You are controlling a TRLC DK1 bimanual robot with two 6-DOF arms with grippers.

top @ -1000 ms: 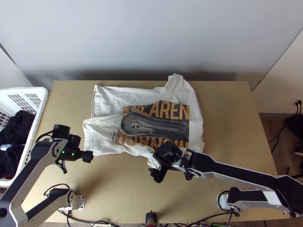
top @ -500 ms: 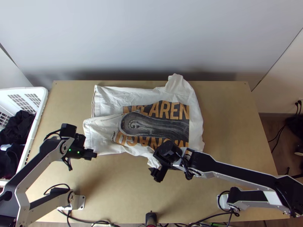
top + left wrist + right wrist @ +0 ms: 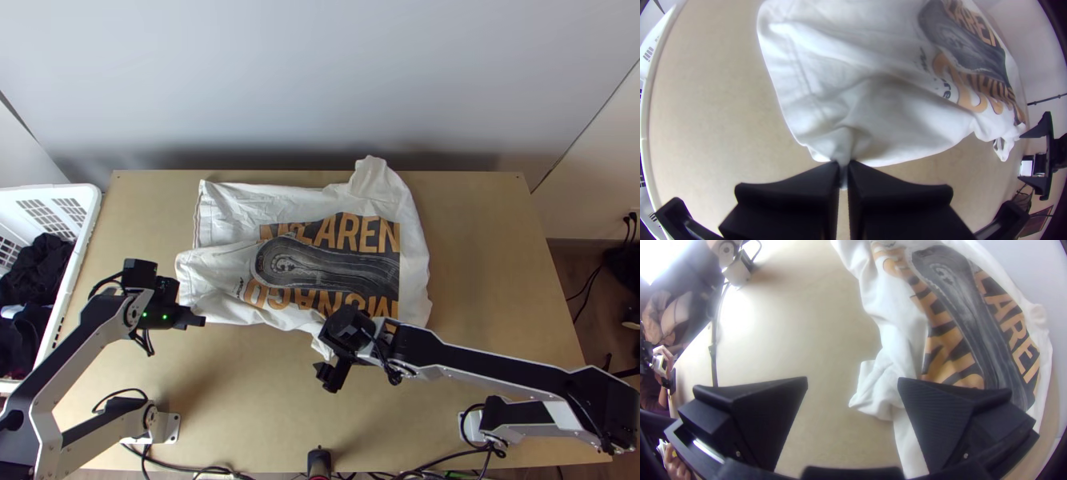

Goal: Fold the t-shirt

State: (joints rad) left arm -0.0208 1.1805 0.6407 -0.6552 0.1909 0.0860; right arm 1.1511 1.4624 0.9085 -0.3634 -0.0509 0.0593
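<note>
In the top view, the t-shirt (image 3: pixel 228 276) lies across the middle of the table (image 3: pixel 488 280), its printed front up and largely spread, with a slanting ruck between its two left-hand corners. The job looks barely begun: I see no neat fold, and smoothing, the side folds and the final fold all seem left to do. The left gripper (image 3: pixel 197 322) is at the shirt's lower left corner, the right gripper (image 3: pixel 326 376) just below its lower edge, right of the frame's centre. A laundry basket (image 3: pixel 88 224) stands at the left edge.

In the left wrist view, the jaws at the bottom centre pinch a corner of the shirt, the cloth gathering into creases above them.

In the right wrist view, the jaws are spread wide. A bunched flap (image 3: pixel 875 391), perhaps a sleeve, lies between and beyond the tips at centre; it probably needs straightening too.
</note>
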